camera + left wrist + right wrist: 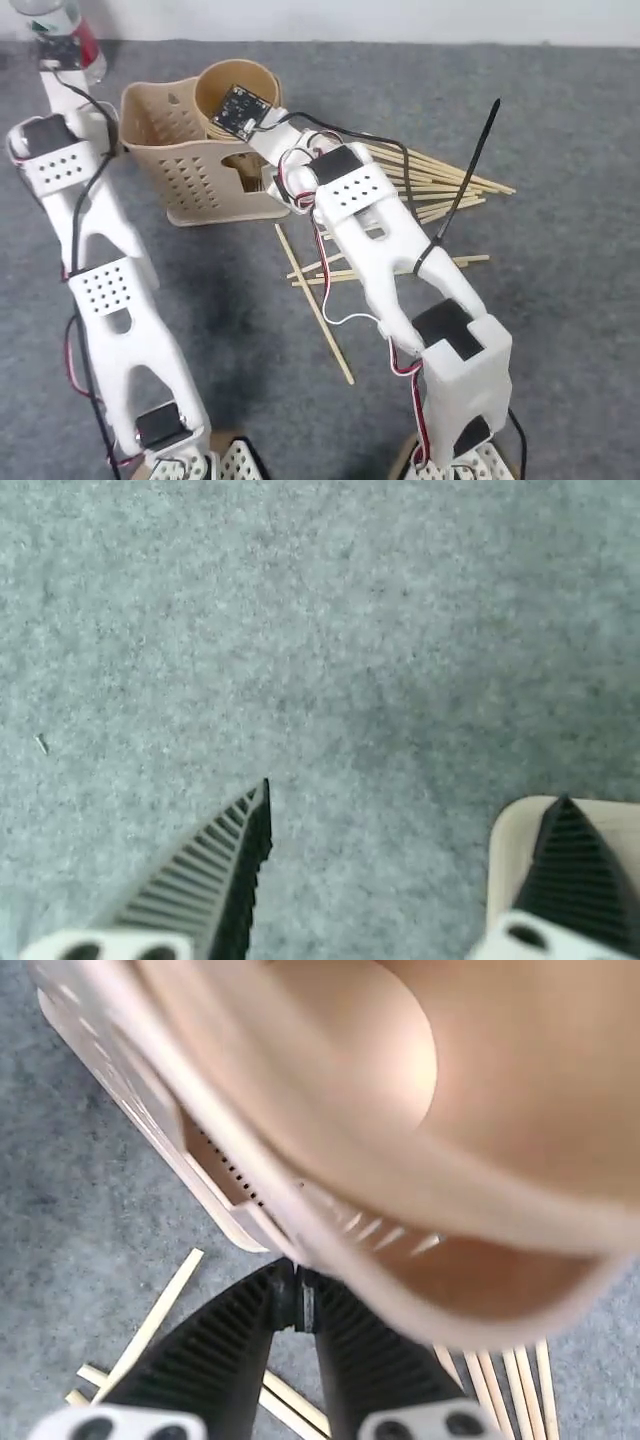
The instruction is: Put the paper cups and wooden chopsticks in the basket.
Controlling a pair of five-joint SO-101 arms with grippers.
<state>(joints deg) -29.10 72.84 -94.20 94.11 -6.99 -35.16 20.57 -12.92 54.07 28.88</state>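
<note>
The basket (pixel 165 165) sits on the table (pixel 560 320), toward the far left. A paper cup (pixel 225 80) is inside the basket's right end, the shut right tool (pixel 297 1285) at the basket's wall. A heap of chopsticks (pixel 445 185) lies right of the basket. A few loose chopsticks (pixel 315 305) lie in front of it, nearer the arms' bases. A bottle (pixel 80 40) stands behind the basket's left end. The left tool (pixel 415 790), spread apart, is above the table near it.

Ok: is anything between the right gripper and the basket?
Nothing visible does. The right gripper is shut at the basket's wall, and the paper cup is in the basket; the chopsticks lie outside it.
</note>
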